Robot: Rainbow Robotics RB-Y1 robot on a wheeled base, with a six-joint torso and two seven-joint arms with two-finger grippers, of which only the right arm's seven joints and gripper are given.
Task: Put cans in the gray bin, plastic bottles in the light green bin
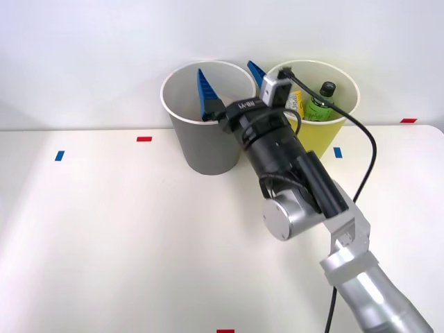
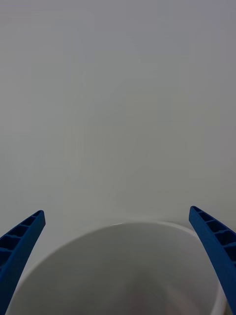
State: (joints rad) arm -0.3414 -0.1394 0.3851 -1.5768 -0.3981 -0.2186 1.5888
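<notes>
While the right gripper [image 1: 227,78] hangs over the gray bin [image 1: 208,149], its blue fingers [image 2: 216,246] are spread wide and hold nothing. One fingertip sits above the bin's mouth. Just beside it, the green bin [image 1: 326,135] holds a green bottle [image 1: 321,103], black cap up.

Smooth matt plastic gray bin [image 1: 208,149], glossy green bottle [image 1: 321,104], seemingly plastic.
</notes>
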